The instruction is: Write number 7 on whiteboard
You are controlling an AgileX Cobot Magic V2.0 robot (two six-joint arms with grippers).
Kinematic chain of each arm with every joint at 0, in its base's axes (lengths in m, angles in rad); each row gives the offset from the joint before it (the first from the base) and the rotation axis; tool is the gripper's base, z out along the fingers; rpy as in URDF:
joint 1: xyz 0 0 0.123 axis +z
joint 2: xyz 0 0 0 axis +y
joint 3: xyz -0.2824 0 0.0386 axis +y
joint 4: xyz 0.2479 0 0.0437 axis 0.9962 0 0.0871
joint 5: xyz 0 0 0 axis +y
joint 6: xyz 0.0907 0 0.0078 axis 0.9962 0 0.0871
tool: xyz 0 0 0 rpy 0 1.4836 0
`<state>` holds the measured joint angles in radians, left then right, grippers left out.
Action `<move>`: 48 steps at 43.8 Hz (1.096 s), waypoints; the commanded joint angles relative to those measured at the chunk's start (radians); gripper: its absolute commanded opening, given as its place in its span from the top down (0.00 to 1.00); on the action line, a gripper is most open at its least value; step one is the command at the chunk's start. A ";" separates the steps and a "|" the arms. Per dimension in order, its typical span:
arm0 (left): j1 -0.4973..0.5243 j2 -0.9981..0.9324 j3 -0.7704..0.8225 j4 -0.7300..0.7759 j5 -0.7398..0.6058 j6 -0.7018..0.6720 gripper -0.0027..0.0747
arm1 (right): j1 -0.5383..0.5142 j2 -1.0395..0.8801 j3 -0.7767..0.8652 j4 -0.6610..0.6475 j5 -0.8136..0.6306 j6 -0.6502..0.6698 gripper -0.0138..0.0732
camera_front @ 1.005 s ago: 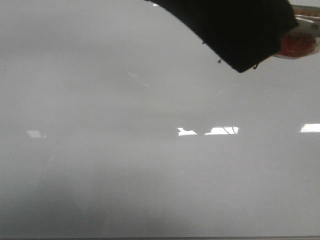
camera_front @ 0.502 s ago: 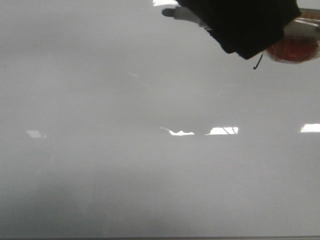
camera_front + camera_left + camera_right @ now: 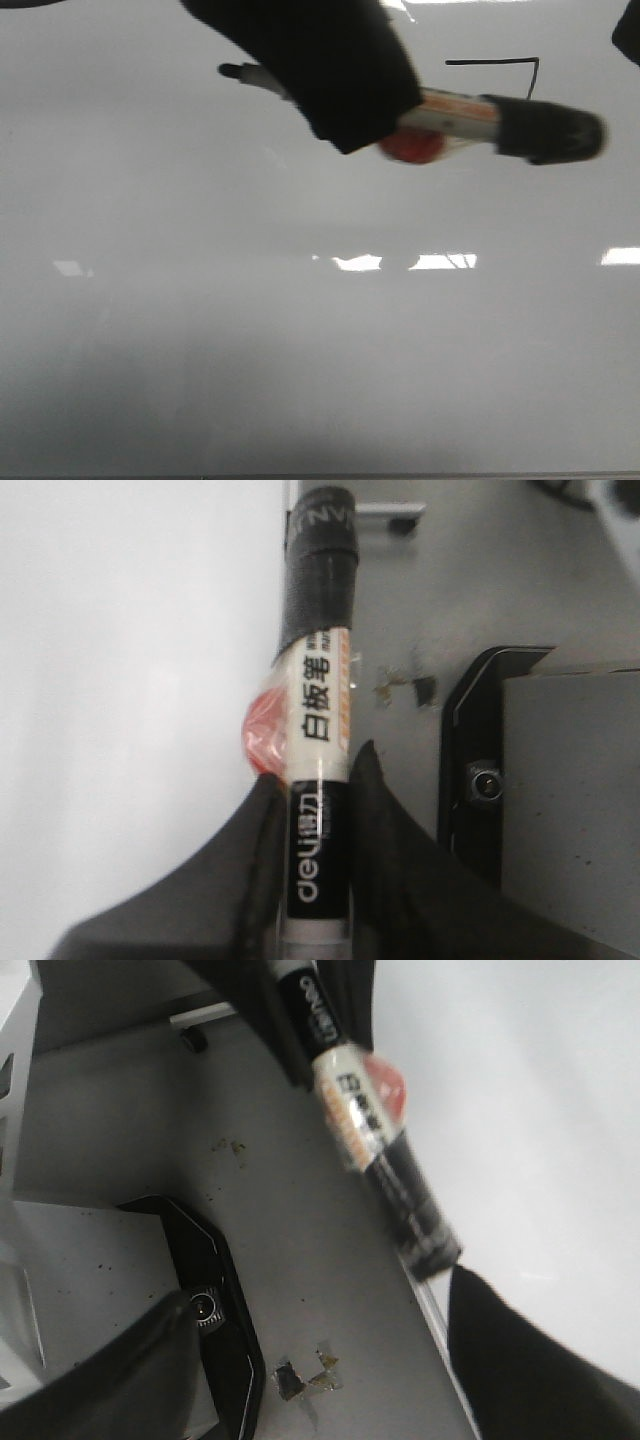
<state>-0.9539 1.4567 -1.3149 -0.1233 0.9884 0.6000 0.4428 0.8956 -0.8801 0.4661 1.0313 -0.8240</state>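
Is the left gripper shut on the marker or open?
Shut on it: the left gripper has both fingers pressed against the marker barrel in the left wrist view.

A thin black 7 (image 3: 500, 67), showing a level top bar and the start of a downstroke whose lower part is hidden, sits near the far right corner of the glossy grey-white whiteboard (image 3: 300, 360).
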 commanded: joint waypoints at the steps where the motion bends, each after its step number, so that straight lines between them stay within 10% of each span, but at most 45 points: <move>1: 0.015 -0.048 -0.030 0.204 -0.017 -0.222 0.91 | -0.006 -0.011 -0.032 -0.009 -0.074 0.056 0.14; 23: 0.506 -0.348 0.174 0.379 -0.156 -0.628 0.91 | -0.006 -0.011 -0.032 -0.019 -0.087 0.068 0.15; 36: 0.824 -0.507 0.544 0.379 -0.776 -0.812 0.91 | -0.006 -0.011 -0.032 -0.019 -0.123 0.068 0.18; 48: 0.919 -0.384 0.760 0.307 -1.216 -0.823 0.91 | -0.006 -0.011 -0.032 -0.019 -0.123 0.068 0.18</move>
<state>-0.0480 1.0396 -0.5599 0.2293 -0.0296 -0.2106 0.4428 0.8956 -0.8801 0.4289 0.9562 -0.7546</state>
